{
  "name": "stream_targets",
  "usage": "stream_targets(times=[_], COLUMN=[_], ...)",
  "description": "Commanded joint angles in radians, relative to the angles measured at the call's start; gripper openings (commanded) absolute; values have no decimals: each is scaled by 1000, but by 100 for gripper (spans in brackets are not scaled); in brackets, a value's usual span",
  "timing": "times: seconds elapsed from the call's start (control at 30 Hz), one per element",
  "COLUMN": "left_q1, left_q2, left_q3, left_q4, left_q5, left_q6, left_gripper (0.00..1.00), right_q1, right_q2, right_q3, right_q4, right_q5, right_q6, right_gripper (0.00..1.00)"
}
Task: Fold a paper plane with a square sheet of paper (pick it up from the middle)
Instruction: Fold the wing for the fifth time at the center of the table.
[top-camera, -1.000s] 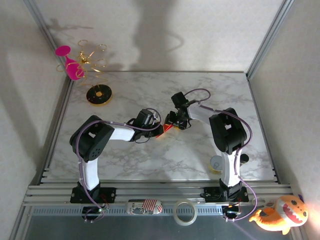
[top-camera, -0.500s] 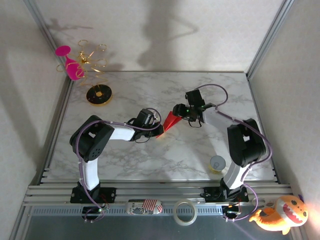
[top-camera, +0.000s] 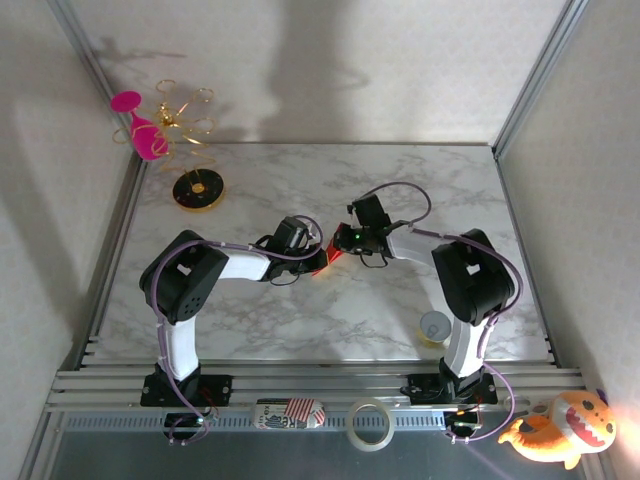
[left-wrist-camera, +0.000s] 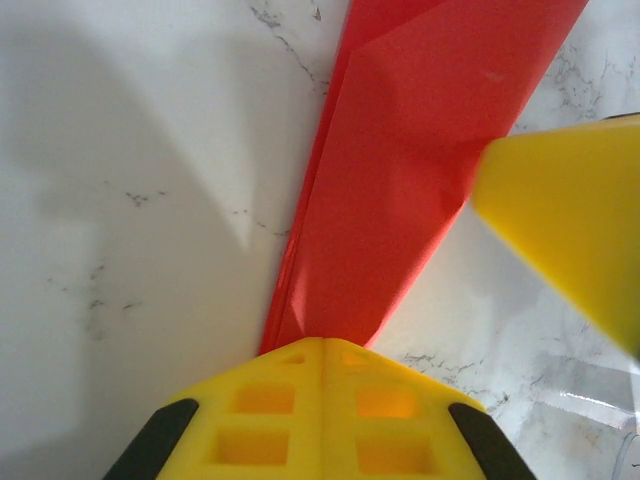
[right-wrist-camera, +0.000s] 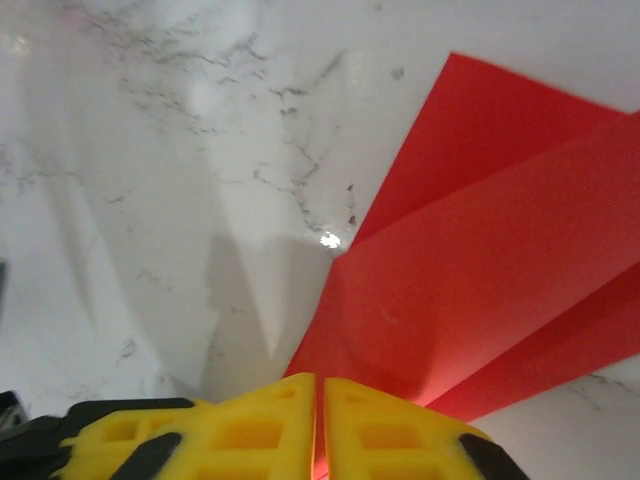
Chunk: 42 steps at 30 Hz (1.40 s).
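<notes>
The right tool has swung back in from 3 o'clock and clamped shut on the thin bright red creased paper sheet at the marble worktop's centre. The left tool is closed on its opposite end. Mid-fold, I judge: the next crease needs care, as the tools crowd each other. The pink wine glass at 10 o'clock is well clear.

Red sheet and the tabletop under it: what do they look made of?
The folded red sheet: thin paper, matte with slight sheen; it holds sharp creases and layered flaps. The tabletop: smooth white marble-look surface, grey veins, soft reflections; real stone or printed laminate can't be told.
</notes>
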<state>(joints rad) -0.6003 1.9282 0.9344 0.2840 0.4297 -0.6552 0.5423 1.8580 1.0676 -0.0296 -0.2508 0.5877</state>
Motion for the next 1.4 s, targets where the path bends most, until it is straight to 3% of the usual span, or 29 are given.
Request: stream_targets(times=[0.0, 0.9, 1.17, 1.37], left_q1=[4, 4, 4, 5], left_q2=[41, 53, 54, 54], left_q3=[-8, -10, -10, -5], left_q4=[-112, -131, -135, -141], left_q5=[-49, -57, -55, -55], left_q6=[22, 25, 29, 35], left_gripper=[0, 0, 0, 0], right_q1=[12, 14, -9, -26], right_q2=[25, 86, 59, 9], right_q3=[40, 28, -57, 10], right_q4=[13, -67, 40, 54], right_q5=[-16, 104, 50, 35], right_q6=[20, 53, 76, 44], right_gripper=[11, 9, 9, 11])
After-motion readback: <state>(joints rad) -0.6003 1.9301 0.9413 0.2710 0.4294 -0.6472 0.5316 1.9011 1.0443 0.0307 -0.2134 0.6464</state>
